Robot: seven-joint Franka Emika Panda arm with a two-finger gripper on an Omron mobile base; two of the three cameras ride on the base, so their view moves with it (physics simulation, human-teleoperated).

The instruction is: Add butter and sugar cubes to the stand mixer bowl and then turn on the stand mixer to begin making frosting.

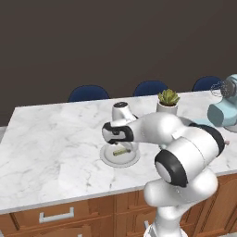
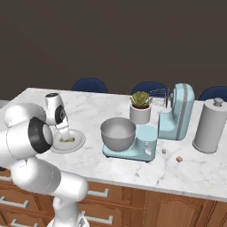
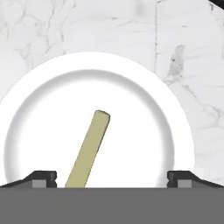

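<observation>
Gripper (image 3: 112,177) wide open over the butter (image 3: 89,148), a slim pale matte bar lying between its fingertips on a smooth round plate (image 3: 144,100), marble counter (image 3: 192,52) below.

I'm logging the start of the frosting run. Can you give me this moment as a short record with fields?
gripper: open, hovering over the plate, jaws either side of the butter
butter: lying flat on the plate, not gripped
stand mixer bowl: on the stand mixer base, looks empty
mixer head: tilted back, whisk raised
small cubes: on the counter right of the mixer
step: butter pickup not yet done
</observation>
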